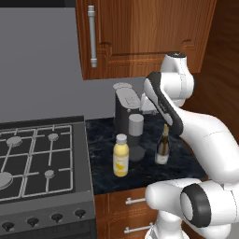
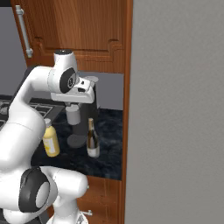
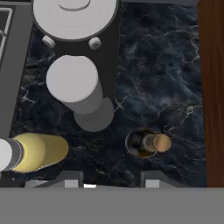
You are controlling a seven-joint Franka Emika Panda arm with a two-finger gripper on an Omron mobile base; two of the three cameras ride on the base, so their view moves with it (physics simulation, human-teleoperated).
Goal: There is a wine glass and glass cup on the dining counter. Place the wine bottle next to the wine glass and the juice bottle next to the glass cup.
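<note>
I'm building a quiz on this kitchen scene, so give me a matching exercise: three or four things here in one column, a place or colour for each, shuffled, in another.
Things:
1. juice bottle
2. wine bottle
3. coffee machine
4. stove

Descriptions:
A. dark, slim, tan-topped neck
B. grey grates, knobs along the front
C. pale yellow, whitish cap
D. dark body at the counter's back

Pairs: 1-C, 2-A, 3-D, 4-B

Wine bottle (image 2: 92, 139) beside juice bottle (image 2: 50, 141)
</note>
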